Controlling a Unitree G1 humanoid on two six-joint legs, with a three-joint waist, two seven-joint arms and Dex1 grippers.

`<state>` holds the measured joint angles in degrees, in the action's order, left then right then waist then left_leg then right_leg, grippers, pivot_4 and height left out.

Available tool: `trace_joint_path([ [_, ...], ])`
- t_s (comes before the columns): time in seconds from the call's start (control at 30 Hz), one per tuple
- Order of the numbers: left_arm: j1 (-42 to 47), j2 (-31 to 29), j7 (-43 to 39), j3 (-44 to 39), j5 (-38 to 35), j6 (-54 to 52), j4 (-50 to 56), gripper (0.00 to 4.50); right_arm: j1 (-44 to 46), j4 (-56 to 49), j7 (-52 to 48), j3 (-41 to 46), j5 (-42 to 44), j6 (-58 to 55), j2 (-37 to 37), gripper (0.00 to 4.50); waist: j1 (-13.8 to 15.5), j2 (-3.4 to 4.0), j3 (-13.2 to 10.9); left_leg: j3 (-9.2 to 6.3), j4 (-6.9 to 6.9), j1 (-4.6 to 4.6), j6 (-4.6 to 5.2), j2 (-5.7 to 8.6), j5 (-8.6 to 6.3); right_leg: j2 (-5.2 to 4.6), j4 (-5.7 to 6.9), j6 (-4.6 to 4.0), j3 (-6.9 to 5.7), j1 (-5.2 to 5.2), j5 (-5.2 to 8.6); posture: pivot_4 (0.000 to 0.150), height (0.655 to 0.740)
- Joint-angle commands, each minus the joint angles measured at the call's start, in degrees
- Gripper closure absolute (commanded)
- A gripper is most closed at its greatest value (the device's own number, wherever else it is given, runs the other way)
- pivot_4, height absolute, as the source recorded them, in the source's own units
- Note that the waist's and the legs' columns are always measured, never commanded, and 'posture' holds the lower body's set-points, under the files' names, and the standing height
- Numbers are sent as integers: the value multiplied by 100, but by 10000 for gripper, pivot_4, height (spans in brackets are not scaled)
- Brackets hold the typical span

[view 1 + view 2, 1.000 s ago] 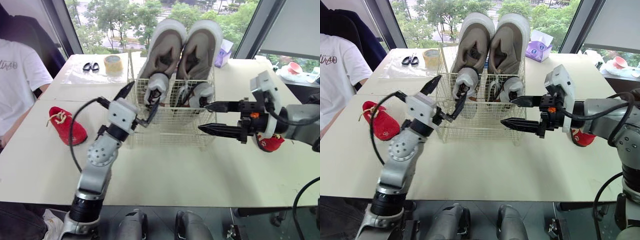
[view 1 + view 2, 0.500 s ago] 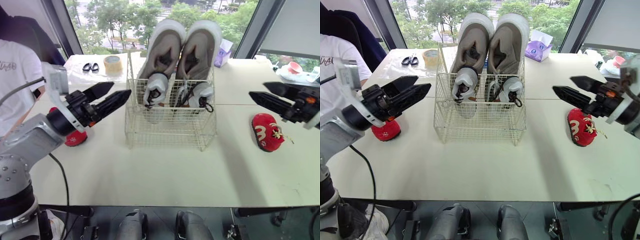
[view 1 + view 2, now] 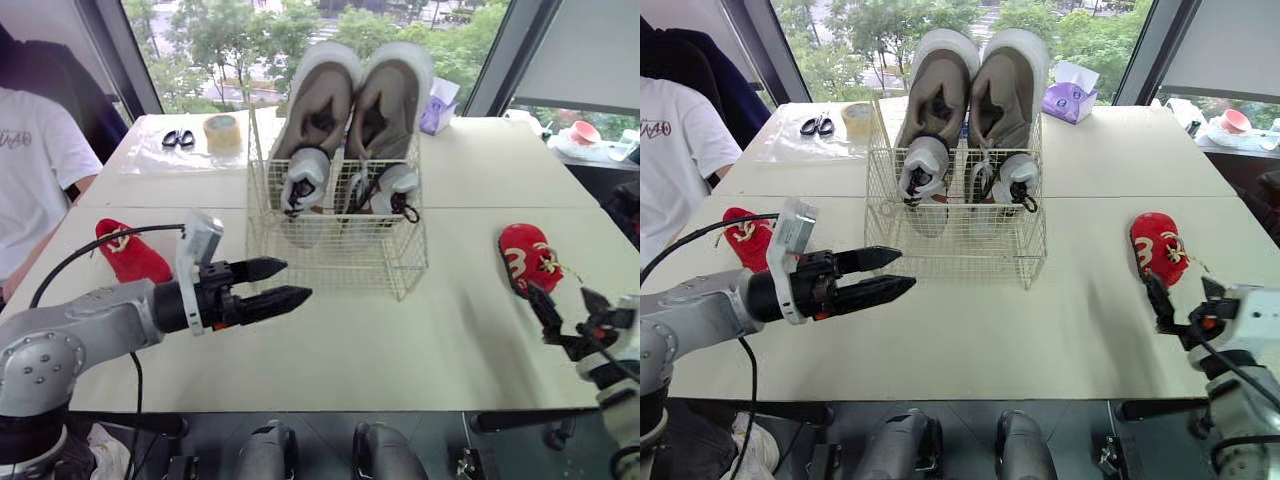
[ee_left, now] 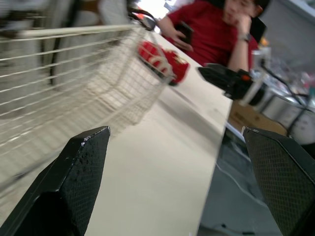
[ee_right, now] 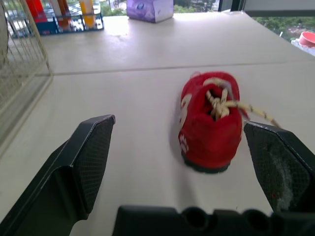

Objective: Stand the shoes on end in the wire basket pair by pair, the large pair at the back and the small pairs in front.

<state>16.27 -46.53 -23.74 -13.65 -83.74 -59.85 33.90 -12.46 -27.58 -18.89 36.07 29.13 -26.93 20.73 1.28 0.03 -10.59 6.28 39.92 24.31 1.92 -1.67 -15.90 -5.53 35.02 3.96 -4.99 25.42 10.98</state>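
Right wrist view: the right hand (image 5: 177, 122), its two black fingers spread wide and empty, hovers low over the pale counter (image 5: 123, 162). It faces a small red cloth shoe with cream laces (image 5: 209, 120), the likely next pick. The shoe lies on its sole just ahead, roughly in line with the gap between the fingers but not yet inside it, and one loose lace trails off to the side. A clean grasp would mean easing forward until the fingers straddle the shoe's width. They should then close on the soft body rather than the lace, firmly enough that the shoe can be tipped on end.

Off to the robot's left, well apart from this hand, stands the white wire basket (image 3: 335, 245). A large grey pair of shoes (image 3: 355, 100) is upright at its back and a small white pair (image 3: 345, 185) is in front of them. The left hand (image 3: 297, 279), fingers apart and empty, reaches over the counter before the basket. The matching red shoe (image 3: 130, 255) lies beyond it, near the counter's left edge.
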Motion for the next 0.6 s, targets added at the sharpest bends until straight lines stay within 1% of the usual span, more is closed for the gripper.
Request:
trace_joint_path([
  [0.03, -58, -215, -323, -12, 117, 81, 119, 899, 264, 393, 411, -255, -587, 543, -97, 0, -61, 4, 5, -2, -3, -1, 0, 0, 0, 0, 0, -3, 0, 0, 2, 1500, 7400],
  [0.2, -246, -412, -440, -142, 134, 144, 158, 899, 863, 1301, 810, -553, -991, 1029, -263, 0, -87, 8, 5, -3, -15, -1, 13, 2, 10, 1, 0, -10, 0, 5, 8, 1500, 7400],
  [0.3, -402, -480, -431, -224, 103, 191, 218, 899, 1144, 1703, 893, -707, -1088, 1183, -281, 0, -97, 8, 5, -3, -19, -1, 11, 2, 13, 2, 0, -10, 0, 6, 8, 1500, 7400],
  [0.37, -534, -492, -405, -269, 112, 236, 288, 899, 1543, 2307, 887, -852, -1191, 1413, -252, 0, -99, 10, 5, -3, -19, -1, 11, 2, 13, 1, 0, -10, 0, 6, 8, 1500, 7400],
  [0.47, -705, -486, -387, -271, 211, 302, 408, 899, 2223, 3513, 1006, -952, -1455, 1842, -98, 0, -162, 10, 5, -3, -19, -4, 10, 4, 14, 1, -1, -11, 0, 4, 8, 1500, 7400],
  [0.53, -787, -518, -382, -293, 209, 342, 442, 0, 2591, 4222, 1055, -949, -1547, 2168, -24, 5599, -191, 10, 5, -5, -19, -3, 11, 5, 15, 1, 1, -10, 0, 3, 8, 1500, 7400],
  [0.57, -815, -551, -368, -330, 148, 340, 439, 0, 2714, 4473, 1061, -977, -1597, 2287, 14, 9061, -203, 9, 5, -6, -20, -4, 11, 5, 15, 1, 1, -10, 0, 3, 8, 1500, 7400],
  [0.6, -837, -584, -349, -367, 67, 330, 437, 0, 2798, 4639, 1036, -998, -1604, 2379, 35, 13848, -209, 9, 5, -5, -21, -4, 10, 5, 16, 2, 1, -10, 0, 3, 8, 1500, 7400],
])
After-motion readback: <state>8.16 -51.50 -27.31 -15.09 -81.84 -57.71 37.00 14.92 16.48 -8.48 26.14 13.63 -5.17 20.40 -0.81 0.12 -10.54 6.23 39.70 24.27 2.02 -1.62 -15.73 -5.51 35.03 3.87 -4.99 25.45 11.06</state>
